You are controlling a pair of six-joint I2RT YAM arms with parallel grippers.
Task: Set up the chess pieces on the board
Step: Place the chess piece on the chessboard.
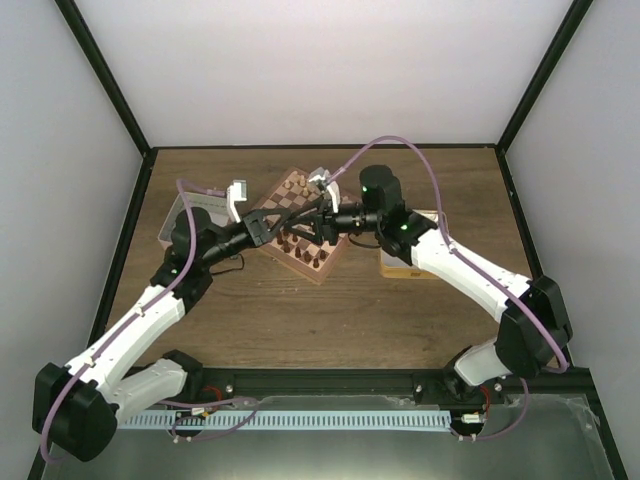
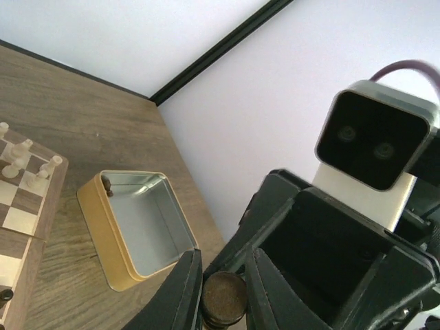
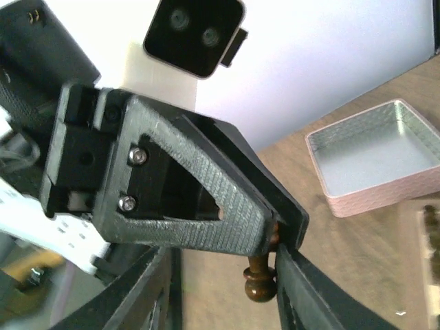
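A dark chess piece (image 3: pixel 260 280) hangs above the board (image 1: pixel 322 268) at the overhead view's centre, where both arms reach inward and meet. The right wrist view shows the left gripper (image 3: pixel 275 230) clamped on its top and the right gripper (image 3: pixel 230 275) partly open around it. The left wrist view shows a gold tin (image 2: pixel 93 210) lower left; the other, a pink tin (image 3: pixel 375 196) right.

- chess piece (image 3: pixel 260 278) at tips of left gripper (image 3: pixel 275 232): dark glossy brown
- left gripper: black, ribbed surface
- board (image 2: pixel 14 206), left of left gripper: light and dark brown checks, tan border
- cream pieces (image 2: pixel 24 152) on it: pale cream
- gold tin (image 2: pixel 93 206), ahead of left gripper: gold outside, silver inside
- pink tin (image 3: pixel 371 198), beyond right gripper (image 3: pixel 227 295): pink outside, silver inside
- table (image 1: pixel 350 310): mid-brown wood grain
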